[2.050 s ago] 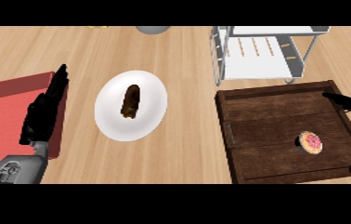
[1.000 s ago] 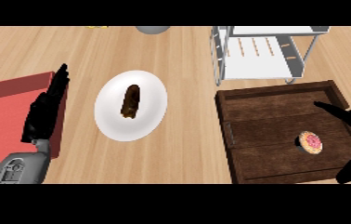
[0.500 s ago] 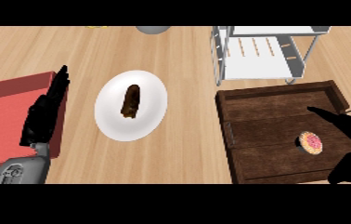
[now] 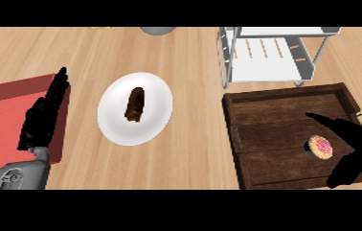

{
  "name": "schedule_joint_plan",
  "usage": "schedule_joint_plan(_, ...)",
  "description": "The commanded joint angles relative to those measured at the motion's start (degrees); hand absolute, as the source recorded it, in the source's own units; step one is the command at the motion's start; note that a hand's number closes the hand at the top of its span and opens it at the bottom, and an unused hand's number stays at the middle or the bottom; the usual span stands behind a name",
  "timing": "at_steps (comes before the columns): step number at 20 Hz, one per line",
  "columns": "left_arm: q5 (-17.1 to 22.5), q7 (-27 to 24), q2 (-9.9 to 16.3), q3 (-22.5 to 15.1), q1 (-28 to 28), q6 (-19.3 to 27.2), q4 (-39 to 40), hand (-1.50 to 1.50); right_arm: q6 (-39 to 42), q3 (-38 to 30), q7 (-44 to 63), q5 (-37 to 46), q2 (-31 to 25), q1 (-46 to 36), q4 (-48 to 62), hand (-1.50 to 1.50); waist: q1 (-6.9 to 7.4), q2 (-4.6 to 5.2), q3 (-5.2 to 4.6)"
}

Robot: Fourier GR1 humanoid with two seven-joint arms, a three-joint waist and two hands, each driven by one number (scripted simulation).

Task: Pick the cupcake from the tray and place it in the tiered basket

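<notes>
Pale wood counter [image 4: 191,57] runs under everything, its grain stretching from twelve o'clock to six; on it the task's pieces sit close together on the right-hand side.

Starting at the fingers: the right hand [image 4: 345,144] spreads its dark fingers apart and uncurled, one pointing toward ten o'clock above the cupcake [image 4: 320,146], the thumb hanging below at about five o'clock of it; nothing is clasped yet, and I judge the hand is bracketing the cake so that it can close from both sides. The cupcake itself, pink-topped, rests on the floor of the dark wooden tray [image 4: 283,105], toward the tray's three o'clock edge, between finger and thumb though I cannot tell whether either touches it.

Outward from there, the tiered basket [image 4: 272,57] stands at twelve o'clock of the tray, just beyond its far rim, white shelf bare of any cake; that nearness makes the carry a short lift away from the robot, and the wire posts look like the thing to steer round.

Well apart at nine o'clock, the left hand [image 4: 44,117] rests with straight fingers pointing to twelve o'clock over a red mat [image 4: 17,110]; it plays no part. Between the two sits a white plate [image 4: 113,117] bearing a brown pastry [image 4: 134,104].
</notes>
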Motion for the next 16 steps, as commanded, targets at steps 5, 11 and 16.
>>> schedule_joint_plan(5,0.11,-1.29,-0.3,1.6,-1.61,-1.03,2.67,0.0,4.34,4.64,1.36,2.77,3.45,-1.63,3.48,1.5,0.02,0.04,-0.01)
schedule_joint_plan(11,-0.57,4.93,-0.56,1.11,-4.08,-0.99,-0.52,0.0,-2.53,8.76,-12.44,9.52,-3.05,0.83,1.78,1.5,-0.02,0.03,0.03)
schedule_joint_plan(16,-1.43,0.62,-1.05,1.54,-3.17,-0.33,2.2,0.0,0.63,2.17,-7.65,2.78,3.01,0.97,0.66,1.5,-0.26,-0.03,0.0)
